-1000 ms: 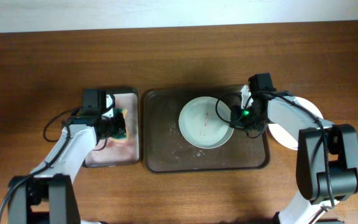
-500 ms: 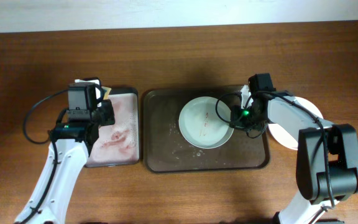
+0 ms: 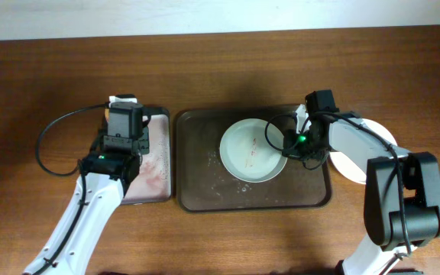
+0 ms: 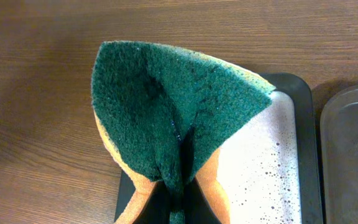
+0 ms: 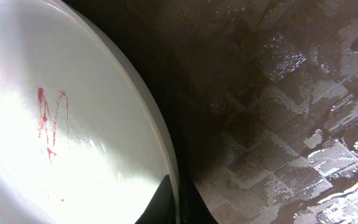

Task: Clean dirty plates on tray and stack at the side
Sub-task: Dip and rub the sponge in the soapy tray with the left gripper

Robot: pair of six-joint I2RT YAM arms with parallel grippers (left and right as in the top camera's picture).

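At the bottom of the left wrist view, the left claw (image 4: 178,210) shows in front of the folded sponge (image 4: 179,106), pinching it. In the right wrist view the dirty plate (image 5: 73,124) is cut off at left and bottom. Overhead, the white plate (image 3: 386,134) at centre right is half covered by the right arm (image 3: 354,139).

We see one round white plate (image 3: 247,153), thin red streaks at its centre, lying right of middle in the dark brown tray (image 3: 197,187), and a second white plate (image 3: 345,169), partly hidden, on the table just right of it.
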